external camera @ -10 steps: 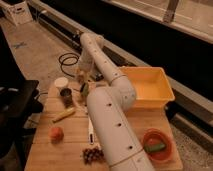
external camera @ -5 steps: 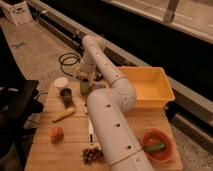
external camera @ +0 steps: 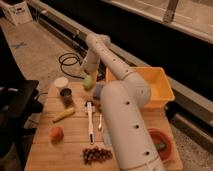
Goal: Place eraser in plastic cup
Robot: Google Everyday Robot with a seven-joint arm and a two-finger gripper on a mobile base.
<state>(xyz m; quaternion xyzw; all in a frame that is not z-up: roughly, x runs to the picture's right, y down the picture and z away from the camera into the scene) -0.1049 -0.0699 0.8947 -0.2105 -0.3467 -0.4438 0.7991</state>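
White robot arm (external camera: 122, 107): seen rising from the near right of the wooden table (external camera: 70, 150) and bending back toward its far edge.

Gripper (external camera: 89, 80): located above the far edge of the table, just right of the two cups. The plastic cup (external camera: 88, 82), light green, is seen at its tip; whether the fingers are closed on it cannot be told.

Eraser: not made out anywhere.

White cup (external camera: 61, 83): at the far left corner. Dark metal cup (external camera: 66, 96): just in front of it.

Yellow bin (external camera: 150, 86): at the far right.

Corn cob (external camera: 64, 115), orange fruit (external camera: 56, 133): along the left edge.

White-handled utensil (external camera: 90, 122), fork (external camera: 99, 121): mid-table.

Grapes (external camera: 96, 154): near edge.

Red bowl (external camera: 161, 143): near right corner, something green held inside.
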